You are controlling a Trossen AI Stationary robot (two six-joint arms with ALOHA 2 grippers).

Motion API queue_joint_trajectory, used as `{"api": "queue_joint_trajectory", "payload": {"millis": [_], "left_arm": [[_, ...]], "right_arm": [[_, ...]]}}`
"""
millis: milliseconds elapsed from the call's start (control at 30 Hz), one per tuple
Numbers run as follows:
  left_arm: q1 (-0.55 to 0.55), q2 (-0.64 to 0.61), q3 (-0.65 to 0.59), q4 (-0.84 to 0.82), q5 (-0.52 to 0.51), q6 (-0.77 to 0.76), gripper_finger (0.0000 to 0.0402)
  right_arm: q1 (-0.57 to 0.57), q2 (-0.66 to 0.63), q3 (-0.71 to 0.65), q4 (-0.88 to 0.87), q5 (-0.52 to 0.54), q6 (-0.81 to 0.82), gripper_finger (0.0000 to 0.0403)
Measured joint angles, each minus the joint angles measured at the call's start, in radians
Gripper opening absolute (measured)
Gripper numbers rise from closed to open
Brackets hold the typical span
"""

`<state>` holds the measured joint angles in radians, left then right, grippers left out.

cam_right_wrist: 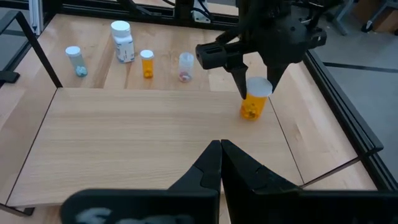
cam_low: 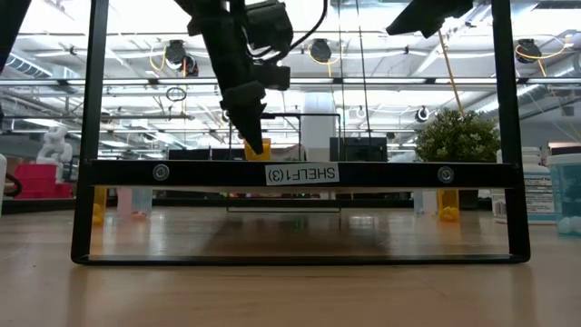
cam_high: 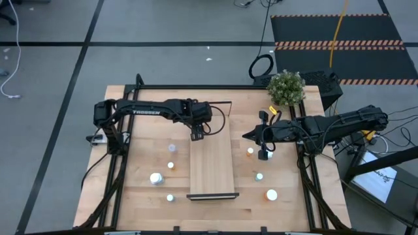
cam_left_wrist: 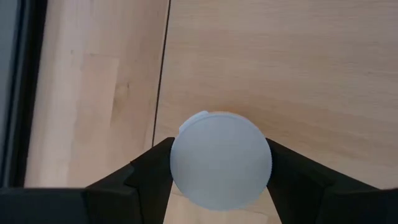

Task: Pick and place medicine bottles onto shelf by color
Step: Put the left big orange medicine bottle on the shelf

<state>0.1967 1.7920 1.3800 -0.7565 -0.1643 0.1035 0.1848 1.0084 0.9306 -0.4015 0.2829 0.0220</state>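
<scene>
My left gripper (cam_high: pixel 197 135) is part open around an orange medicine bottle (cam_right_wrist: pixel 251 109) with a white cap, over the far left corner of the shelf (cam_high: pixel 212 163), a long light-wood board. The low view shows the bottle (cam_low: pixel 255 151) below the fingers, just above the shelf's dark front rail (cam_low: pixel 300 173). My right gripper (cam_high: pixel 248 136) is shut and empty, hovering beside the shelf's right edge; it also shows in the right wrist view (cam_right_wrist: pixel 221 149). Loose bottles stand on the table left of the shelf (cam_high: pixel 155 177) and right of it (cam_high: pixel 271 194). My left gripper has the bottle's white cap (cam_left_wrist: pixel 186 168) between the two fingers (cam_left_wrist: pixel 149 171). The fingers come from above, pointing down. The bottle stands upright below them.
Left of the shelf stand a white bottle (cam_right_wrist: pixel 122 40), an orange one (cam_right_wrist: pixel 147 63), a clear one (cam_right_wrist: pixel 186 66) and a pale blue one (cam_right_wrist: pixel 74 60). On the right are an orange (cam_high: pixel 250 151) and a pale bottle (cam_high: pixel 259 175). A potted plant (cam_high: pixel 286 88) stands far right.
</scene>
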Motion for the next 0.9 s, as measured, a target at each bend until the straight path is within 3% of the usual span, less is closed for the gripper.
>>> {"api": "queue_joint_trajectory", "payload": {"millis": [900], "left_arm": [[-0.001,0.015,0.002,0.004,0.006,0.000,0.0228]], "right_arm": [[0.000,0.000,0.000,0.000,0.001,0.000,0.0000]]}}
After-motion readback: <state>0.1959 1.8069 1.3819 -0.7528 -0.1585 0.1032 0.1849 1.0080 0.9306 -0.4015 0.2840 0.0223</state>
